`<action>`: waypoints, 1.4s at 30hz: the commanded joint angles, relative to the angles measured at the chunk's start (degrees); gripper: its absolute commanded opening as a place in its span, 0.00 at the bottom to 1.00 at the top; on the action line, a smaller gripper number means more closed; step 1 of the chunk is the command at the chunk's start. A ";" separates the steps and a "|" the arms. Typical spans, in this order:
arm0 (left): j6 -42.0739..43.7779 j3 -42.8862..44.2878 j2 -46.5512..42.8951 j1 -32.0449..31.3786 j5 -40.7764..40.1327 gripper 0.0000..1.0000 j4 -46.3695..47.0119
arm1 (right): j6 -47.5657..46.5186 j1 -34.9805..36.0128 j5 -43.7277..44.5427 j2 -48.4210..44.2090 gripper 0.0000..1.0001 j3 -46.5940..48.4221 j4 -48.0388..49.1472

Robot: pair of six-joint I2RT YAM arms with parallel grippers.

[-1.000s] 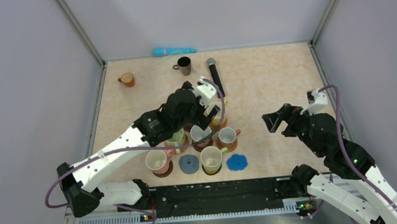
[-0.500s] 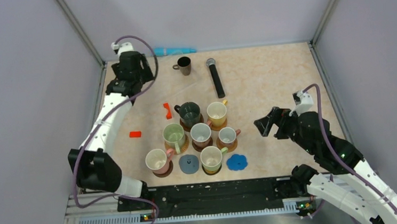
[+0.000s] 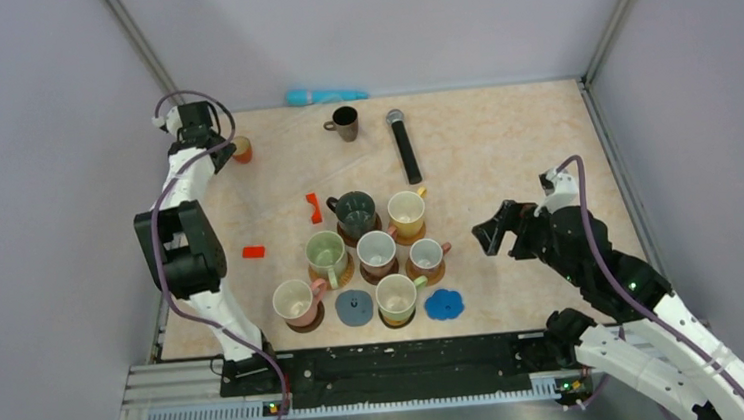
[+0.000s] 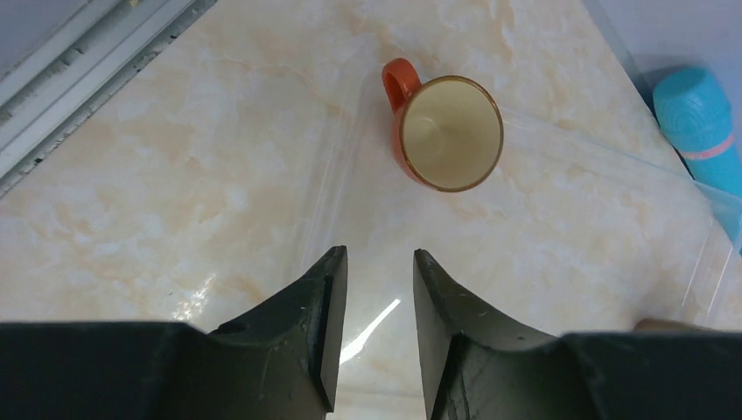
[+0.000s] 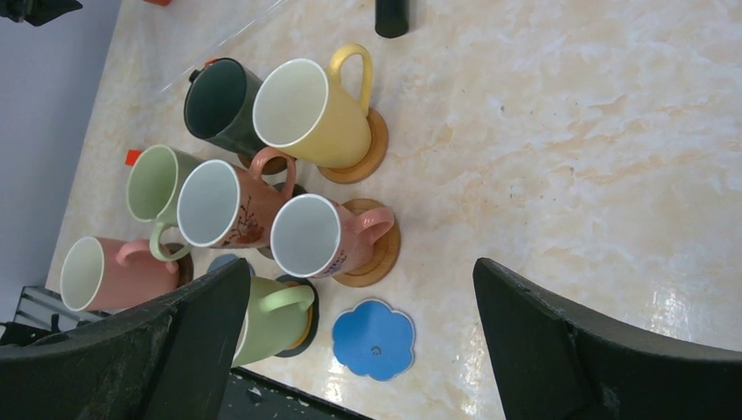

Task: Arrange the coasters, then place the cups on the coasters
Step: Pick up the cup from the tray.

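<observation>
Marbled beige desk (image 3: 504, 149), glossy, plain grey walls around.
- Orange cup (image 4: 446, 131): upright at far left corner, no coaster under it. Glazed ceramic, round, cream inside, loop handle.
- Left gripper (image 4: 378, 262): just short of cup, apart from it. Narrow gap between fingers, nothing held.
- Risk: gap looks narrower than cup body, so fingers may knock or tip cup rather than straddle wall. Glaze likely slippery.
- Right gripper (image 5: 360, 262): spread wide, empty.
- Blue scalloped coaster (image 5: 374, 338): thin, flat, bare.

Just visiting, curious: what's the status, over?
Left gripper part-open, empty, short of orange cup. Right gripper wide open, empty. Scalloped blue coaster bare. Way to cup looks open.
</observation>
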 commanded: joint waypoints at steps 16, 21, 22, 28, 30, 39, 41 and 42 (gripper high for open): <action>-4.85 8.43 12.69 3.20 8.32 0.44 10.42 | -0.97 -0.03 2.07 2.13 0.98 -0.58 2.98; -5.99 7.77 13.86 3.66 8.09 0.44 10.75 | -1.27 -0.02 2.45 2.15 0.98 -0.22 2.76; -6.02 7.66 14.17 3.73 8.22 0.44 11.04 | -1.34 -0.07 2.53 2.15 0.98 -0.18 2.64; -6.17 8.88 16.77 4.19 10.15 0.44 11.78 | -1.58 -0.02 2.85 2.27 0.98 -0.22 2.23; -6.16 9.28 17.57 4.19 10.58 0.44 11.77 | -1.69 0.02 3.00 2.34 0.98 -0.11 2.12; -5.11 9.16 17.00 4.49 11.61 0.26 11.81 | -1.24 -0.02 3.15 2.66 0.98 -0.26 2.14; -4.69 8.86 15.71 4.46 11.62 0.17 11.43 | -1.00 -0.02 3.04 2.74 0.98 -0.27 2.18; -4.44 8.68 14.95 4.44 11.59 0.14 11.15 | -1.02 -0.03 2.97 2.65 0.98 -0.27 2.13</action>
